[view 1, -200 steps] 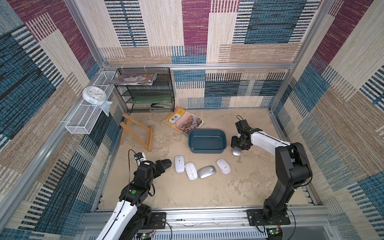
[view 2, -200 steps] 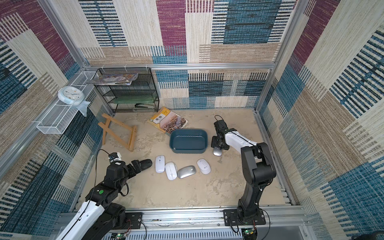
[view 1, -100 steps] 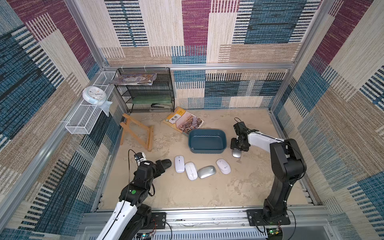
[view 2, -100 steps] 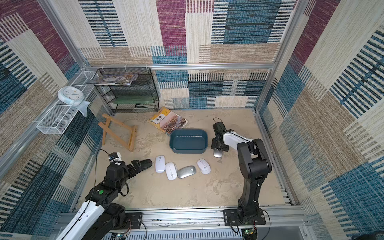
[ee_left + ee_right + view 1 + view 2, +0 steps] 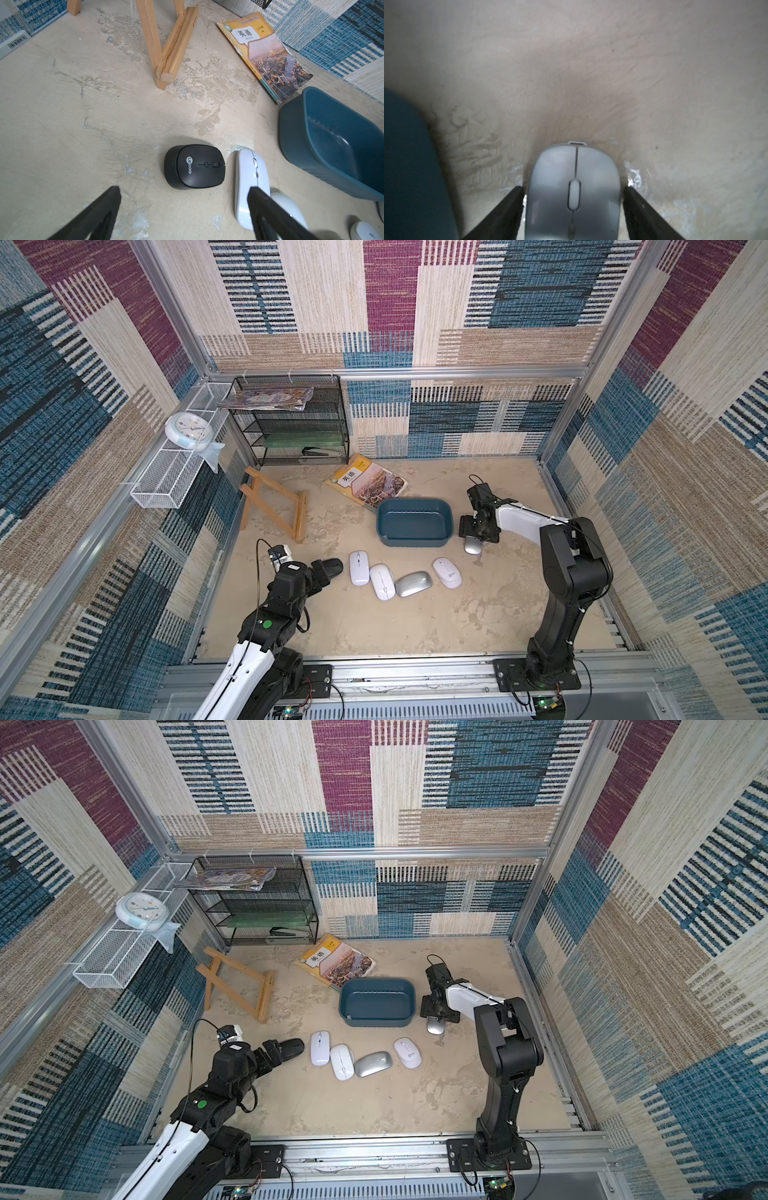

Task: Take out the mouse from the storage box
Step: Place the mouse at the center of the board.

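My right gripper (image 5: 476,536) sits low, right of centre in both top views, with its jaws parted on either side of the silver mouse (image 5: 574,191). In the right wrist view thin slivers of floor show between each finger and the shell, so I read it as let go, not gripped. The mouse lies on the sandy floor just beside the storage box (image 5: 413,501), which looks empty at mid-frame.

The gaps are slim. If I pull back at a slant, one finger could catch the shell and drag or spin the mouse into the box's wall, the dark teal mass at the left edge of the wrist frame. A straight lift looks safest (no sideways drift until clear).

My left gripper (image 5: 184,193) is wide open and holds nothing. The black mouse (image 5: 194,166) lies just ahead of it, and a white mouse (image 5: 252,182) passes behind one finger. A careless sweep there would scatter the row.
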